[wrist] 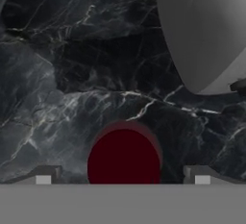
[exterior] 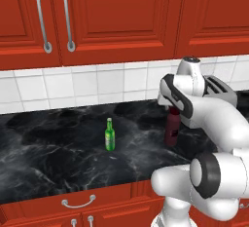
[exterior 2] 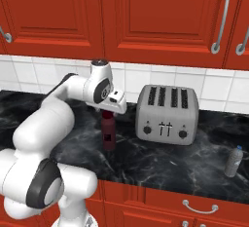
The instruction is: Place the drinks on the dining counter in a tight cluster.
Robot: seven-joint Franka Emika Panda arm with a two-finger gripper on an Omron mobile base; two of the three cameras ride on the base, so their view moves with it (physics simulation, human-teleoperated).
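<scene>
Directly below the gripper (wrist: 123,179) stood the dark-red bottle (exterior 2: 108,133), upright on the wall counter (exterior: 58,153) left of the toaster (exterior 2: 168,114); jaws spread wide, seemingly straddling its cap, nothing gripped.

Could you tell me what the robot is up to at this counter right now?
The arm has its gripper poised directly above the dark-red bottle, jaws open to either side of its cap, nothing gripped yet. That bottle stands upright on the black marble counter just left of the silver toaster. The slim green bottle stands alone further left, and the small clear bottle with the blue cap sits to the right of the toaster. All three are spread apart.
</scene>
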